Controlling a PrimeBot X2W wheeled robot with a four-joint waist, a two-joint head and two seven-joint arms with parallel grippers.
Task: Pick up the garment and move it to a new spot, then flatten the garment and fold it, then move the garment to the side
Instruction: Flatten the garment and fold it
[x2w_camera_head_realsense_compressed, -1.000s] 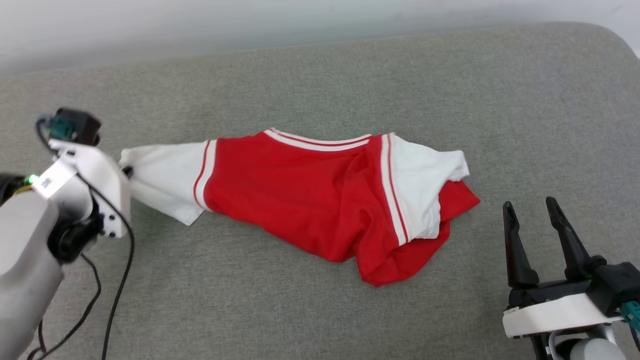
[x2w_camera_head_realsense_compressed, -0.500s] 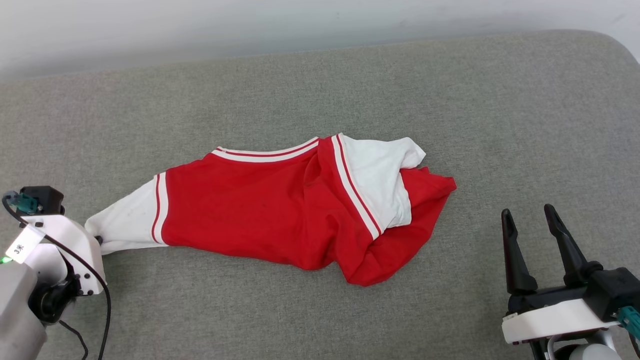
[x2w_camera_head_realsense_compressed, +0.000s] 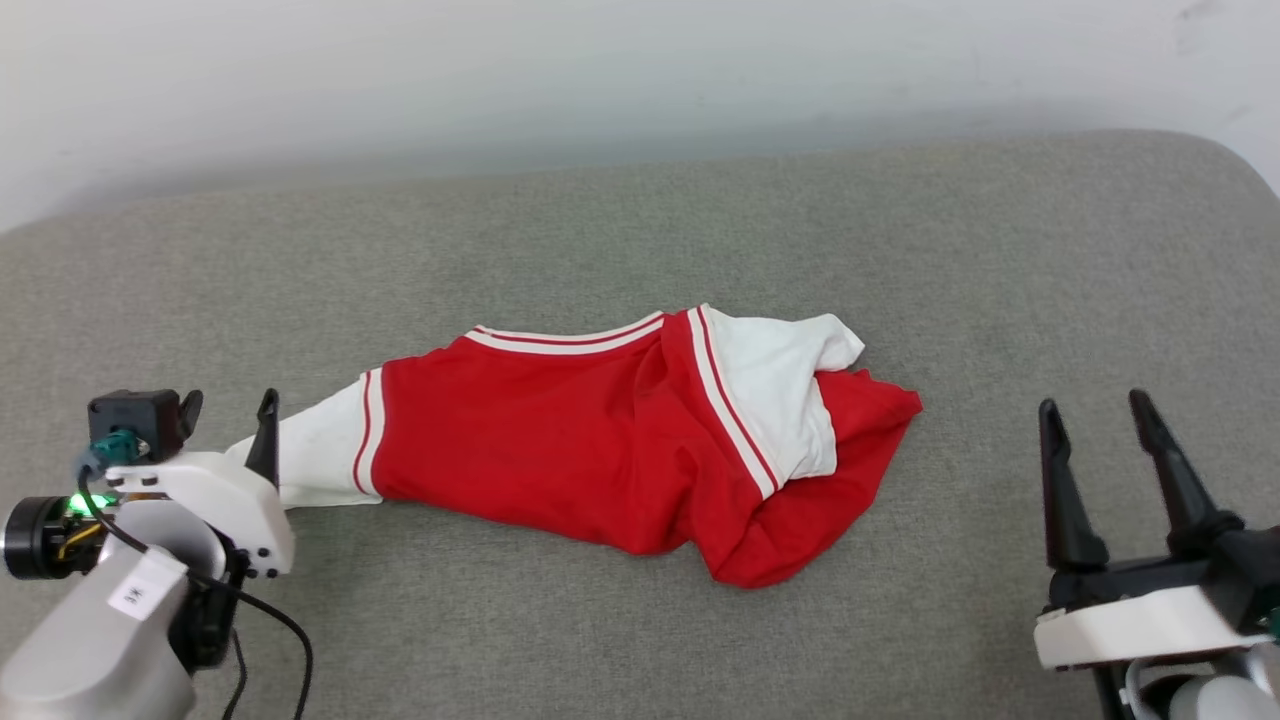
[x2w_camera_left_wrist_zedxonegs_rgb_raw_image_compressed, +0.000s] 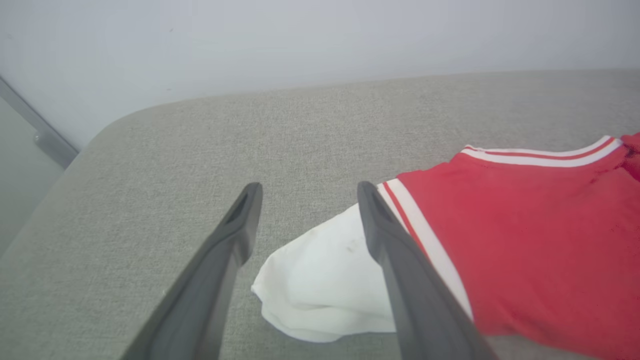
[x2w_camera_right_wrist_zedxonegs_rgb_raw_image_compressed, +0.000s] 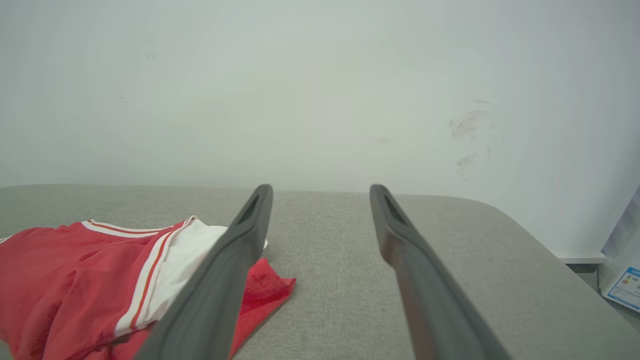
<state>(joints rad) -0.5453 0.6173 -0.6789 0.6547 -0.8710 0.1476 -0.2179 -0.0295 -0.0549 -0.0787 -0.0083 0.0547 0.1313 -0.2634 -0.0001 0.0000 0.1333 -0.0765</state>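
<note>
The garment (x2w_camera_head_realsense_compressed: 560, 440) is a red T-shirt with white sleeves and striped trim, lying crumpled across the middle of the grey padded surface (x2w_camera_head_realsense_compressed: 640, 230). Its left white sleeve (x2w_camera_head_realsense_compressed: 320, 455) stretches toward my left gripper (x2w_camera_head_realsense_compressed: 228, 425), which is open. In the left wrist view the sleeve (x2w_camera_left_wrist_zedxonegs_rgb_raw_image_compressed: 320, 280) rests on the surface below the spread fingers, with the left gripper (x2w_camera_left_wrist_zedxonegs_rgb_raw_image_compressed: 308, 187) holding nothing. The right sleeve is folded over the red body. My right gripper (x2w_camera_head_realsense_compressed: 1094, 402) stands open at the lower right, apart from the garment (x2w_camera_right_wrist_zedxonegs_rgb_raw_image_compressed: 75, 270); the same open right gripper (x2w_camera_right_wrist_zedxonegs_rgb_raw_image_compressed: 321, 187) holds nothing.
A pale wall (x2w_camera_head_realsense_compressed: 640, 80) runs along the far edge of the surface. The surface has rounded corners at the far left (x2w_camera_left_wrist_zedxonegs_rgb_raw_image_compressed: 115, 130) and far right (x2w_camera_right_wrist_zedxonegs_rgb_raw_image_compressed: 500, 210). A black cable (x2w_camera_head_realsense_compressed: 270, 620) hangs from my left arm. A printed sheet (x2w_camera_right_wrist_zedxonegs_rgb_raw_image_compressed: 622, 285) sits beyond the right edge.
My left gripper was shut on the white sleeve and dragged it left and nearer; now it is open and the sleeve lies free. The head camera has shifted. The right gripper stays open.
</note>
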